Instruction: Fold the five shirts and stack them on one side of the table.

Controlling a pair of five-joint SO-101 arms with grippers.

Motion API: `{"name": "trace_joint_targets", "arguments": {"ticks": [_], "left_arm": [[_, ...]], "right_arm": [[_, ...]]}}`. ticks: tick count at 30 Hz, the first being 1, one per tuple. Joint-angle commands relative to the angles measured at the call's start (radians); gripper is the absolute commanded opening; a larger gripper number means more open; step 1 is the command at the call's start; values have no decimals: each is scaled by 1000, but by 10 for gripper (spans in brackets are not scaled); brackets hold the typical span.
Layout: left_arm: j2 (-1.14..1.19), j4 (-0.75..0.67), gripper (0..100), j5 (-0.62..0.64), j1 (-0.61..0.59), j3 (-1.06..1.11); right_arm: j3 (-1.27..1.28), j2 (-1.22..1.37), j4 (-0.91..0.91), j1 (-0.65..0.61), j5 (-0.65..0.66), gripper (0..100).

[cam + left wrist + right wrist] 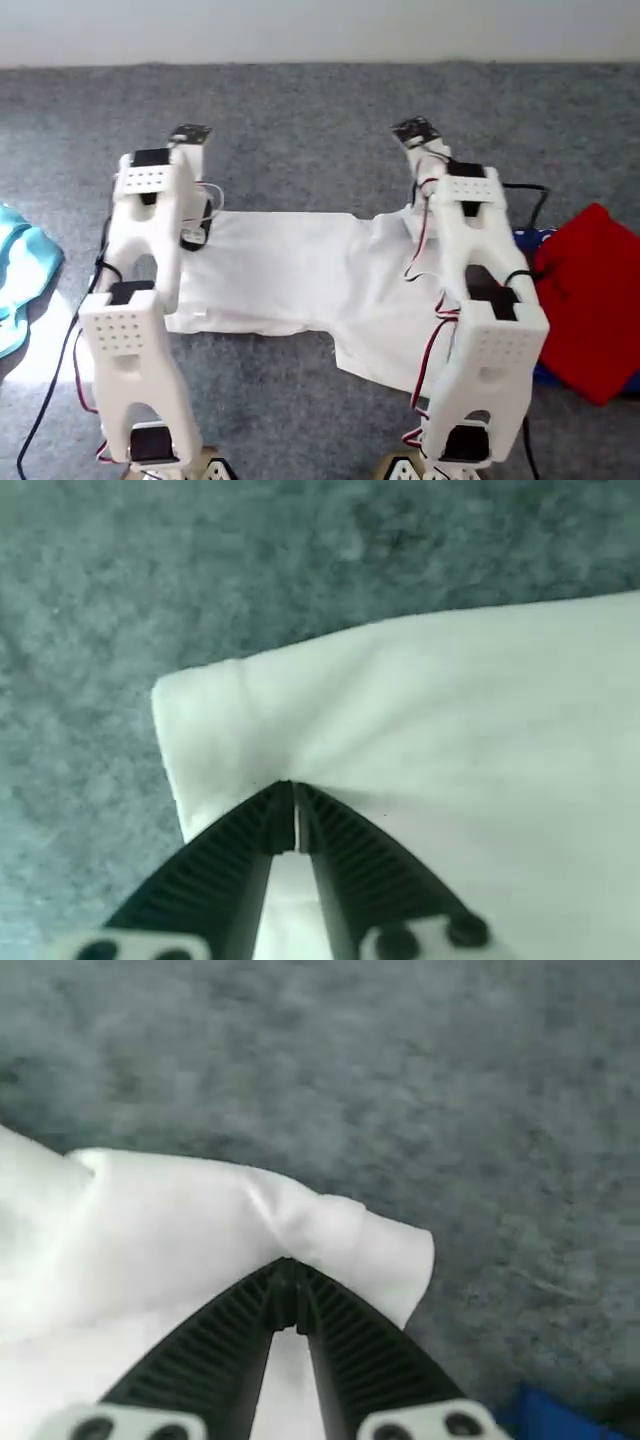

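White shirt (290,270) lay between my left claw (295,815) and right claw (288,1295), each clamped on a far corner; already folded in half lengthwise. Red shirt (590,300) heaped beyond right claw, teal shirt (20,275) beyond left, both unfolded. No stack seen.

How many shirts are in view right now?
3 clearly: white shirt in the middle, turquoise shirt at far left, red shirt at far right. Blue fabric under the red one may be a fourth; others could be hidden.
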Motion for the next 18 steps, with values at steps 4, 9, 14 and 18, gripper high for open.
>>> {"name": "trace_joint_targets", "arguments": {"ticks": [4, 9, 14, 18], "left_arm": [[5, 61, 15, -5, -83, -51], [-71, 123, 15, -18, -32, -48], [-288, 164, 15, -17, -37, -48], [-434, 239, 16, -20, -29, -44]], "right_arm": [[-100, 5, 85, 74, -5, 10], [-227, 4, 182, 44, -5, 10], [-396, 4, 349, 18, -5, 10], [-489, 4, 521, -22, -5, 10]]}}
